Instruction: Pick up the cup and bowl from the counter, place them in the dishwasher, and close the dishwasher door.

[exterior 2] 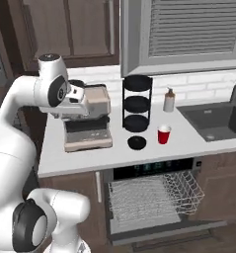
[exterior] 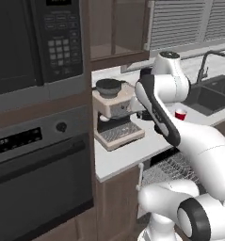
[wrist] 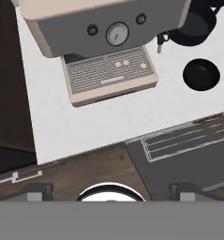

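White wire rack (exterior 2: pixel 154 195) is sitting pulled out of the open dishwasher (exterior 2: pixel 156 170). Above, the red cup (exterior 2: pixel 164 134) and black bowl (exterior 2: pixel 137 143) are resting on the counter (exterior 2: pixel 198 141). Gripper (wrist: pixel 111 190) fingers are standing wide apart, holding nothing.

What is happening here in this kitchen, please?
A white robot arm is meant to load the dishwasher. Its door is down and the white wire rack is pulled out, with nothing in it yet. The red cup and the black bowl stand on the counter, apart from each other, in front of a black tiered stand. The open tool holds nothing and hangs above the counter edge, near the coffee machine.
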Controlling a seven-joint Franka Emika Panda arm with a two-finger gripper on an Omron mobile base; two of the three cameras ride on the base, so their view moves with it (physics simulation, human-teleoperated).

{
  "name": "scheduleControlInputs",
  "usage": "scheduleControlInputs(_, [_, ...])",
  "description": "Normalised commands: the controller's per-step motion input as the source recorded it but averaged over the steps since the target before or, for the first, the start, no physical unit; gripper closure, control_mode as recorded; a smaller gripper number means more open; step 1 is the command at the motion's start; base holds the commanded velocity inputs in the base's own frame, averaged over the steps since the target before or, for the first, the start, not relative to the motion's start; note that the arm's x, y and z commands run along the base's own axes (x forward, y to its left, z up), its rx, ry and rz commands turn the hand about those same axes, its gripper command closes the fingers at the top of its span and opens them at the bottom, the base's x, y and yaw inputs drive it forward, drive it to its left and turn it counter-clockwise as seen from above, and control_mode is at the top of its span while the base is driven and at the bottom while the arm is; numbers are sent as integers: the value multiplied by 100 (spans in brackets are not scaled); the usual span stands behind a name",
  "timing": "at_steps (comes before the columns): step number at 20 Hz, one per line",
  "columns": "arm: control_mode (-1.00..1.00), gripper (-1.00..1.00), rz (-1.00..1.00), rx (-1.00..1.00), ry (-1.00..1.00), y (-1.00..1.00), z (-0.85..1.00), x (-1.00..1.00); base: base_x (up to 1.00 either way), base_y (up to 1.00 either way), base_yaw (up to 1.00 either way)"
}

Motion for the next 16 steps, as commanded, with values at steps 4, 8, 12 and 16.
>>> scheduleControlInputs(4, [100, -100, 0, 0, 0, 0, 0, 0, -1, 37, -64])
scheduleControlInputs(8, [100, -100, 0, 0, 0, 0, 0, 0, 0, 49, -61])
scheduleControlInputs(12, [100, -100, 0, 0, 0, 0, 0, 0, 0, 57, -52])
scheduleControlInputs(16, [100, -100, 0, 0, 0, 0, 0, 0, 0, 69, -47])
